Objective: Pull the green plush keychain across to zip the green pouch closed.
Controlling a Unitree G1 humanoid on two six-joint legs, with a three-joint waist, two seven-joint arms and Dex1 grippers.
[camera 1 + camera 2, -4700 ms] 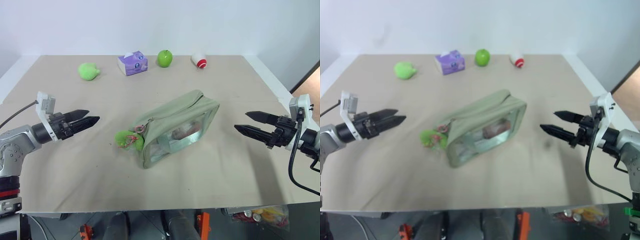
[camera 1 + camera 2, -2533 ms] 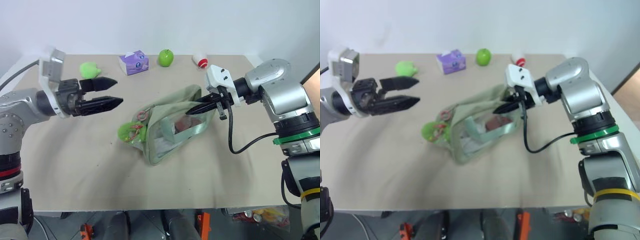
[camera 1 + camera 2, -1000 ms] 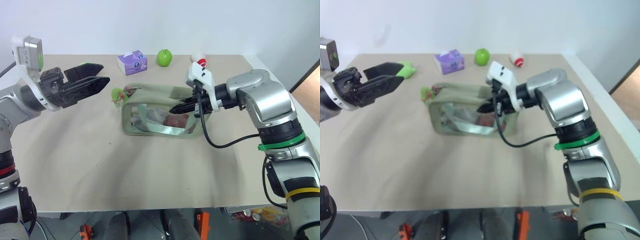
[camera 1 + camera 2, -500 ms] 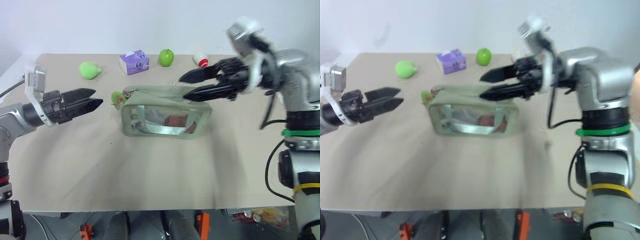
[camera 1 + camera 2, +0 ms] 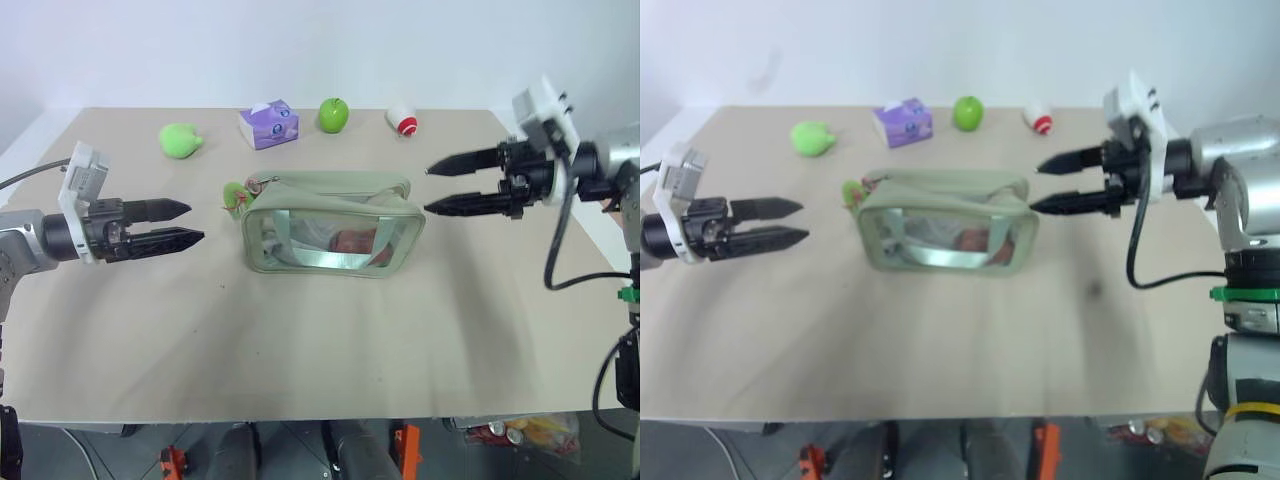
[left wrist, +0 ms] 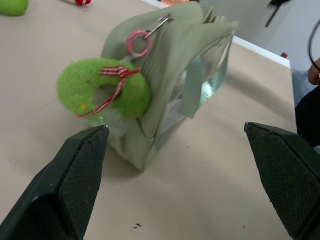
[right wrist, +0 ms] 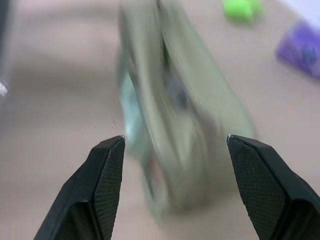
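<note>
Lying on table: pouch (image 5: 330,222) is sitting mid-table, long axis running left to right, clear window facing the robot
Hanging at: keychain (image 5: 236,195) is dangling off the pouch's left end
Nearer arm: left gripper (image 5: 190,222) is pointing straight at the keychain, jaws wide, empty
Far side: right gripper (image 5: 432,190) is hovering just off the pouch's right end, jaws apart, empty

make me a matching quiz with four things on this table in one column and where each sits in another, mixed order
Things:
1. lime-green fuzzy plush keychain
2. pale sage-green fabric pouch
3. small purple tissue pack
4. shiny green apple

Places:
A. far edge, right of the tissue pack
B. table middle, between both grippers
C. hanging at the pouch's left end
D. far edge, left of the apple

Pairs: 1-C, 2-B, 3-D, 4-A
</note>
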